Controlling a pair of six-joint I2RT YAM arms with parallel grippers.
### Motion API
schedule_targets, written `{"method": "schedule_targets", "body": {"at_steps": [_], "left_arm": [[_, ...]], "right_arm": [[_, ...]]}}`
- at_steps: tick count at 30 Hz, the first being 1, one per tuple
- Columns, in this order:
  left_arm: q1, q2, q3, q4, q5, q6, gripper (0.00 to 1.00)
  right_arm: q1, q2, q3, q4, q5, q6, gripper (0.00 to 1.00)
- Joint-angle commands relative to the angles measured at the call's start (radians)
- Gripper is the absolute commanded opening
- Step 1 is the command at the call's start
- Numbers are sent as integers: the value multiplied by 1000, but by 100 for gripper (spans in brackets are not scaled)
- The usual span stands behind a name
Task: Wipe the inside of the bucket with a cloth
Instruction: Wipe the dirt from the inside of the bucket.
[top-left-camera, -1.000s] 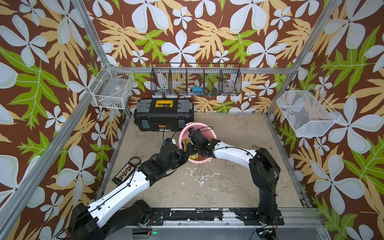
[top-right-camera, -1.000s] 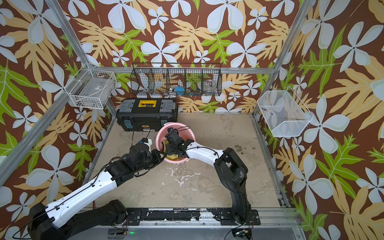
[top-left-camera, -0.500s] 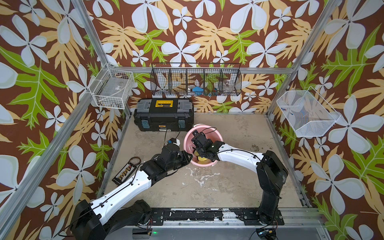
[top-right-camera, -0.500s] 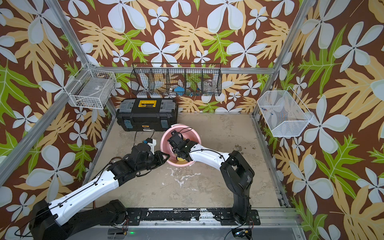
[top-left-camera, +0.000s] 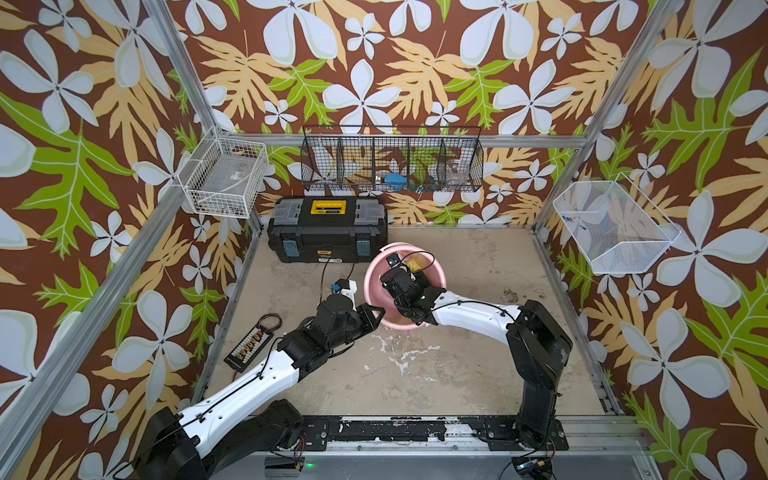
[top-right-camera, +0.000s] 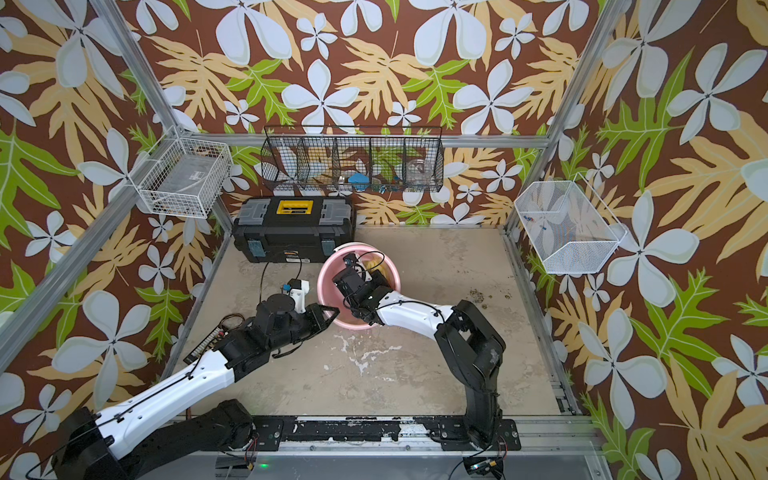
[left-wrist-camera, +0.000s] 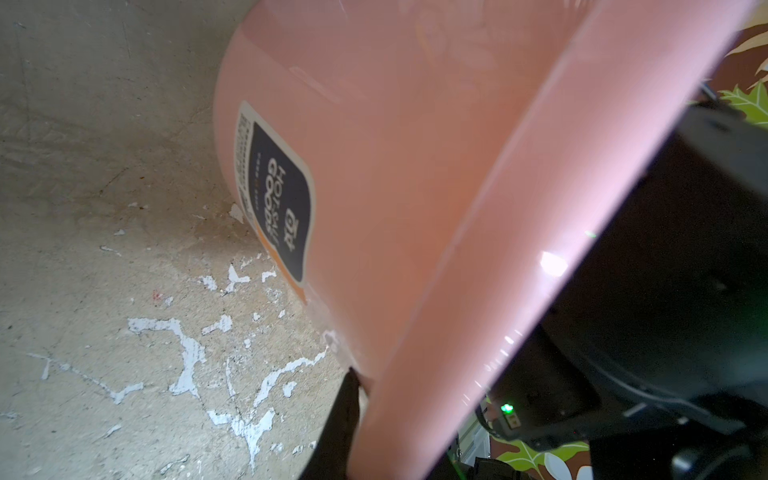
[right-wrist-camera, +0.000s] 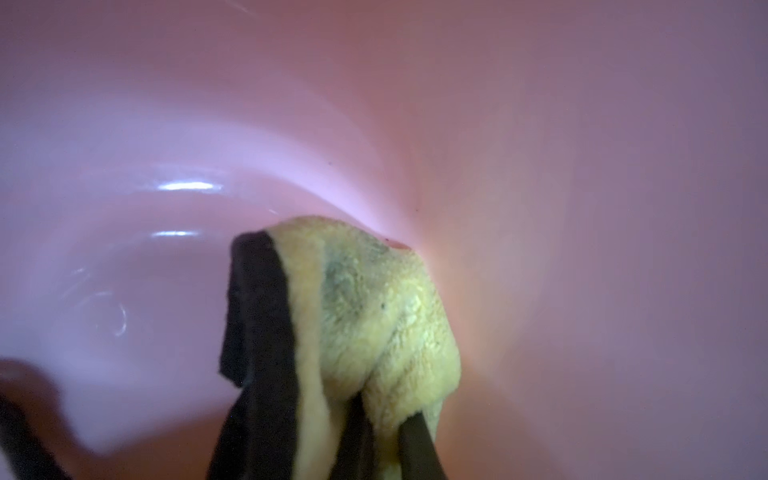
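The pink bucket (top-left-camera: 434, 272) (top-right-camera: 326, 286) stands tilted on the floor in both top views. My left gripper (top-left-camera: 375, 312) (top-right-camera: 329, 311) is shut on its near rim. In the left wrist view one black finger (left-wrist-camera: 341, 419) lies against the outer wall (left-wrist-camera: 395, 145), beside the dark label (left-wrist-camera: 282, 199); the other is hidden behind the rim. My right gripper (top-left-camera: 406, 272) (right-wrist-camera: 384, 405) reaches inside, shut on the yellow, stained cloth (right-wrist-camera: 374, 299) (top-left-camera: 413, 264) (top-right-camera: 372, 262). It presses the cloth against the inner wall on the far side.
A black-and-yellow toolbox (top-left-camera: 328, 232) stands just behind the bucket on the left. A small black strip with a cable (top-left-camera: 249, 349) lies by the left wall. Wire baskets (top-left-camera: 392, 164) hang on the back and side walls. White flecks (top-left-camera: 399, 357) mark the floor.
The bucket has shifted slightly to the right with both grippers. The cloth has swept round inside it, from the left side through the near side to the far wall.
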Motion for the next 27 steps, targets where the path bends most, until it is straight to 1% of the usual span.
{"method": "schedule_targets", "body": {"at_steps": [1,2,3,6,8,10,12,14,16,20,24,26,27], "left_arm": [[-4,-5,-13,-52,153,0,0],[-4,-5,-15,-48,158,-3,0],[-3,-5,-21,-41,164,-8,0],[-4,-9,-40,-20,171,-21,0],[-4,-14,-67,26,191,-51,0],[-4,-8,-91,64,216,-78,0],[-4,-3,-97,72,225,-79,0],[-4,-10,-100,69,227,-79,0],[-4,-21,-102,66,231,-81,0],[-4,-37,-111,68,243,-95,0],[-4,-41,-110,79,273,-111,0],[-4,-49,-97,64,268,-110,0],[-4,-51,-88,53,268,-104,0]], "right_arm": [[-10,10,23,142,146,71,0],[-13,10,20,153,138,83,0],[-17,13,27,149,104,104,0],[-19,70,122,12,24,194,0],[-19,97,163,-64,-28,262,0],[-18,75,115,-3,-119,302,0],[-17,19,38,79,-162,340,0],[-14,-27,-18,137,-167,363,0],[-16,-60,-55,171,-146,388,0],[-20,-95,-106,250,-153,400,0],[-22,-85,-87,249,-272,431,0],[-23,-84,-88,258,-328,457,0],[-24,-84,-87,263,-376,460,0]]}}
